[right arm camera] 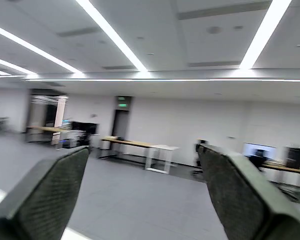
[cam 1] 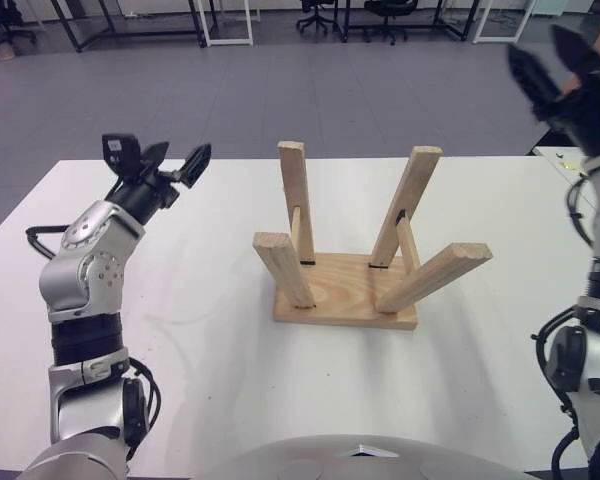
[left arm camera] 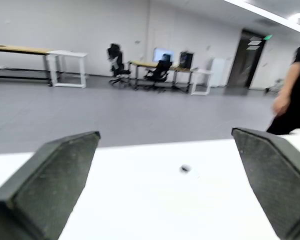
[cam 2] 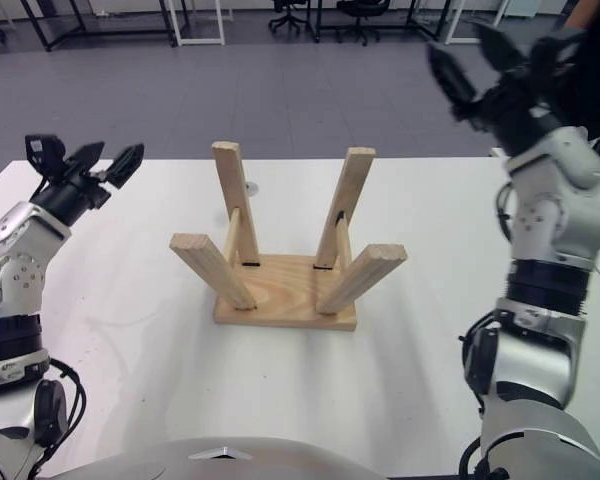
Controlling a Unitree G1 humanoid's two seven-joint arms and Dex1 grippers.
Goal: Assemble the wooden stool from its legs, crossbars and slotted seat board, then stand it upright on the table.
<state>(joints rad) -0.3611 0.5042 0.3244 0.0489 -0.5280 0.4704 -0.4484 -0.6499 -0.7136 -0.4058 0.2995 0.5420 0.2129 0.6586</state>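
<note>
Left gripper point(cam 1: 183, 152) splayed, right gripper point(cam 2: 459, 44) splayed — stool point(cam 1: 342, 293) upside down

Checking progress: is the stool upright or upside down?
Upside down: its seat board lies flat on the table, all four legs pointing up.

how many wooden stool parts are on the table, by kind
legs: 4
crossbars: 2
seat board: 1
total: 7
</note>
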